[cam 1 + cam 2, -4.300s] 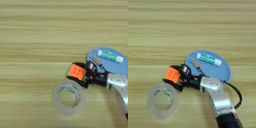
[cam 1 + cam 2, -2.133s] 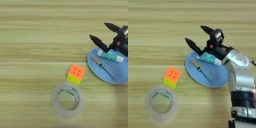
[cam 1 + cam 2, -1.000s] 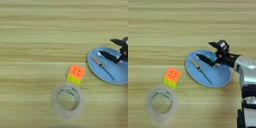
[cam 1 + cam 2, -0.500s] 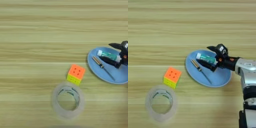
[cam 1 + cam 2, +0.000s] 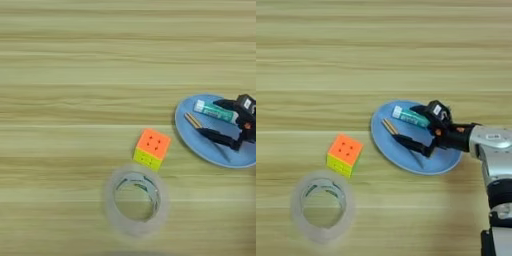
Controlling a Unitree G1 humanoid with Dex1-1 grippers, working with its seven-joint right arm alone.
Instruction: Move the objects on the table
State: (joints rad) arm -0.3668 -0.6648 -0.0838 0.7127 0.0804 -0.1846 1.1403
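Observation:
A white tube with a green label [image 5: 407,116] and a thin gold-brown stick [image 5: 389,126] lie on the blue oval plate [image 5: 387,145] at the right of the table [image 5: 75,75]. My right gripper [image 5: 404,123] reaches in from the right, low over the plate and open. One black finger runs along the tube's far side. The other crosses the stick's lower half, so the tube lies between the two. An orange-and-yellow puzzle cube [image 5: 151,148] stands on the wood just left of the plate, apart from the gripper.
A clear tape ring [image 5: 135,201] lies flat on the table just below the cube, towards the front. My silver forearm [image 5: 496,150] comes in along the right edge.
The gripper let go of the cube left of the plate, rose, then came down over the plate. In the last second it slid towards the front until its open fingers straddle the tube.

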